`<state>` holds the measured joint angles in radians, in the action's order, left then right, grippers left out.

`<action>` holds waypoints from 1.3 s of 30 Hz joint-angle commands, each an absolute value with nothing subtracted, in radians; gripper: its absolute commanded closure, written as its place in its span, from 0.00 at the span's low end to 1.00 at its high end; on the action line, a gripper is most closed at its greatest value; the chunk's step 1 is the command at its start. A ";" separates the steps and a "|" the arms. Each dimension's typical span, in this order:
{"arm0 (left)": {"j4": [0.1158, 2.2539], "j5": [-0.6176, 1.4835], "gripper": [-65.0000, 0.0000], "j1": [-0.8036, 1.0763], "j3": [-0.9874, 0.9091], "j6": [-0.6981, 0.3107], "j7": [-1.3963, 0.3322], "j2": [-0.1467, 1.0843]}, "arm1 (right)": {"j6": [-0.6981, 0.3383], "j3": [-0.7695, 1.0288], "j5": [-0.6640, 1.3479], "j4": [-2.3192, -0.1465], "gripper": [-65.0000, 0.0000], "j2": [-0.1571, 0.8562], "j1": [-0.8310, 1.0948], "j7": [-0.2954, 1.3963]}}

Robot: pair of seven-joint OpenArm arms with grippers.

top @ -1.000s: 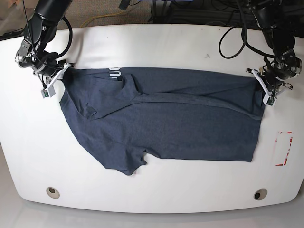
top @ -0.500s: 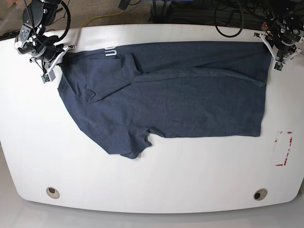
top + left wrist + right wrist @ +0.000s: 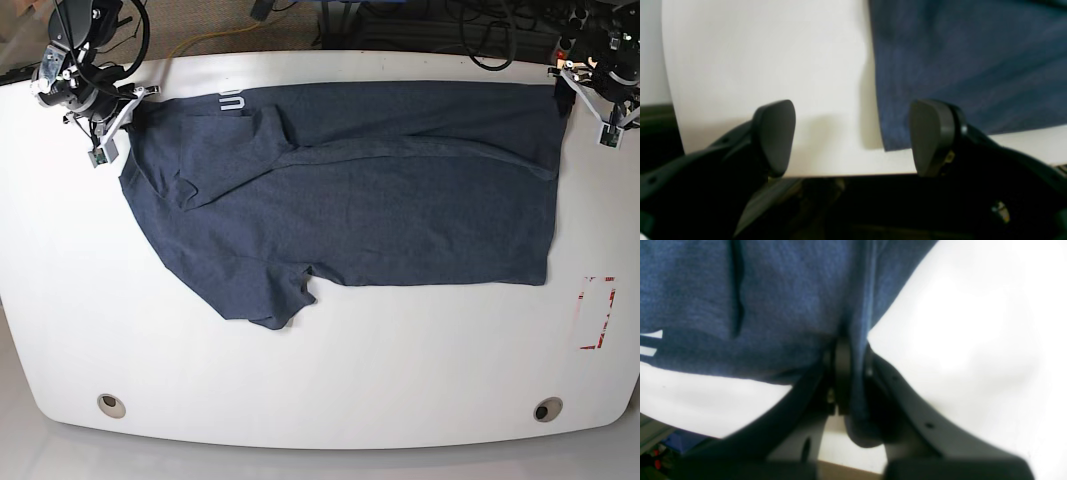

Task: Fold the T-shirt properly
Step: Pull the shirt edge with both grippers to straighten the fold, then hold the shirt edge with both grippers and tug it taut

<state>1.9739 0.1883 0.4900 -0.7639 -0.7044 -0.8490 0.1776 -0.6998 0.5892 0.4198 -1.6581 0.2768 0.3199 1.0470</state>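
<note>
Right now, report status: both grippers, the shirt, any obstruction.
Left gripper open, off cloth. Right gripper shut on dark navy-blue cotton T-shirt, partly folded over itself on white table. No obstruction seen.

1. A white desk (image 3: pixel 400 380) with rounded corners fills most of the base view; its surface is glossy and catches some glare.
2. Two round metal-rimmed holes sit near the desk's front edge, one at the left (image 3: pixel 112 405) and one at the right (image 3: pixel 547 409).
3. A rectangle outlined in red tape (image 3: pixel 597 312) is stuck flat on the desk's right side, close to the edge.
4. Beyond the far edge, black cables (image 3: pixel 480 40) lie tangled over dark equipment.
5. A yellow cable (image 3: pixel 205 42) snakes across the brownish floor (image 3: pixel 190 25) behind the desk.
</note>
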 commanded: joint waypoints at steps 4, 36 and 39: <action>1.971 0.154 0.24 0.375 -0.702 -0.698 -0.865 0.206 | -0.698 0.593 0.417 -1.673 0.96 0.289 0.315 1.046; 1.590 -0.125 0.93 0.084 -0.378 -0.698 -0.878 0.248 | -0.698 0.596 0.418 -1.673 0.97 0.240 0.312 1.044; 1.626 -0.124 0.93 0.087 -0.426 -0.698 -0.878 0.248 | -0.698 0.596 0.418 -1.673 0.97 0.240 0.312 1.044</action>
<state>1.5864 -0.1081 0.0914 -0.3859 -0.7048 -0.8722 0.2317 -0.6971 0.5941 0.4255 -1.6615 0.2268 0.3122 1.0317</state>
